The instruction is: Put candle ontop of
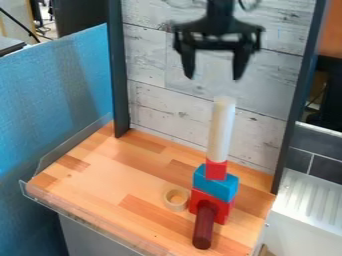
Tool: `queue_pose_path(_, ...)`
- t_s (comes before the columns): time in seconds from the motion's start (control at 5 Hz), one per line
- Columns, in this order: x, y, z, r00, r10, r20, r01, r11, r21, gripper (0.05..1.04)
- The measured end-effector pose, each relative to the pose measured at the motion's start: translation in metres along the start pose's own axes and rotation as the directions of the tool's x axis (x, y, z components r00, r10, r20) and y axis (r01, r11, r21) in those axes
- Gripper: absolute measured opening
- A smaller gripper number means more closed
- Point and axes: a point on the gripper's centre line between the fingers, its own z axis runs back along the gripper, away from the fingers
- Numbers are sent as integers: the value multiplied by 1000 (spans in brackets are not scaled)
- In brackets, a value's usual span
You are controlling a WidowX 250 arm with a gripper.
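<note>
Above the blue block (pixel 215 186), the pale candle (pixel 221 131) stands upright on a small red cube (pixel 216 170), probably light, stiff and slippery, best pinched gently at mid-height by the gripper (pixel 214 78), wide-spread and empty well above that block.

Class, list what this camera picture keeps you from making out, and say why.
All in the camera view:
- Upper part of the arm: cut off by the top edge.
- Middle of the large red block's front: hidden behind the dark red cylinder.
- Any wick on the white candle: its top is too blurred.
- Far side of the blue block: hidden by the block itself.
</note>
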Motion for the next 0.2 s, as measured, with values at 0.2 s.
queue_pose_path(0.2, 26, 14, 35, 999, 26, -33, -28, 999, -39, 1000)
